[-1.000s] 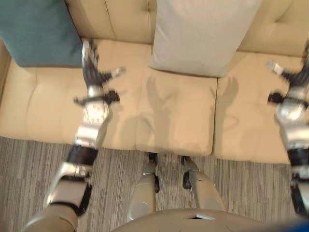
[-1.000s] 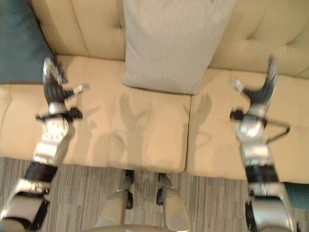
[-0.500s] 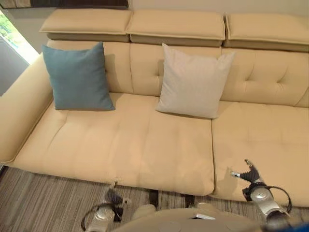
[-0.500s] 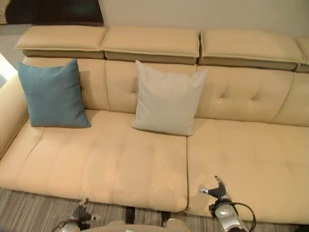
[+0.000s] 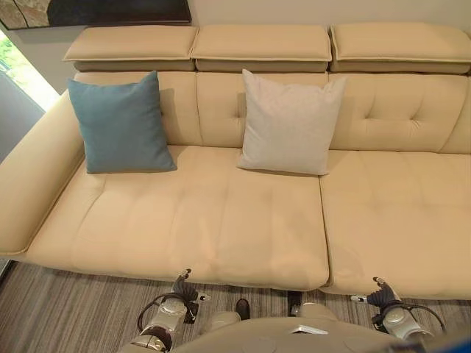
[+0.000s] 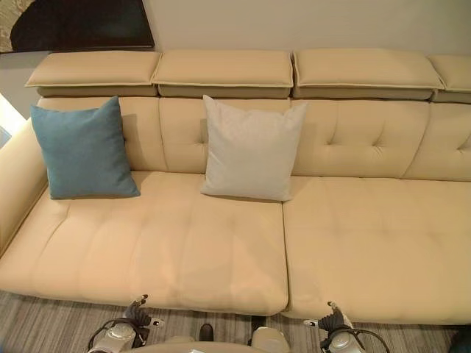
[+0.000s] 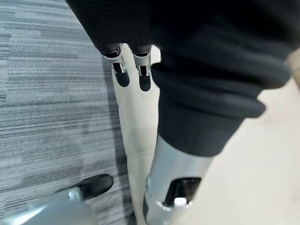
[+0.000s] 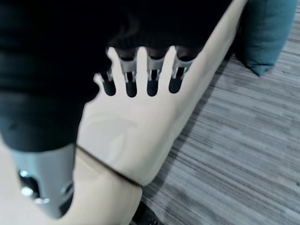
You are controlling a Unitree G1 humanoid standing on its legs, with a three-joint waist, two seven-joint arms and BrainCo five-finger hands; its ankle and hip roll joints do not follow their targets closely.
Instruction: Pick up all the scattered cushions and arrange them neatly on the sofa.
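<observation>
Two cushions are seen propped upright against the backrest of the sofa (image 5: 221,220): a teal cushion (image 5: 121,123) near the sofa's left armrest and a pale grey cushion (image 5: 287,123) at the middle, the two well apart from each other. Another teal cushion (image 8: 267,33) is seen in the right wrist view, down by the sofa's front edge over the floor (image 8: 243,154); whether it rests on the floor cannot be told. Both hands are held low at the front edge of the seat, well apart from the two cushions on the sofa. The left hand (image 5: 184,285) is seen with its fingers straight and spread, nothing being held in it. The right hand (image 5: 379,294) is likewise seen with straight, relaxed fingers (image 8: 152,84) over the seat's edge and is empty. The sofa is long, covered in smooth cream leather-like material, with tufted back panels and at least four padded headrests along the top. The floor is covered in grey striped carpet. A pale wall (image 6: 294,22) is seen behind the sofa, with a dark framed picture (image 6: 81,26) hung at the upper left. Both cushions on the sofa are square and of woven cloth.
</observation>
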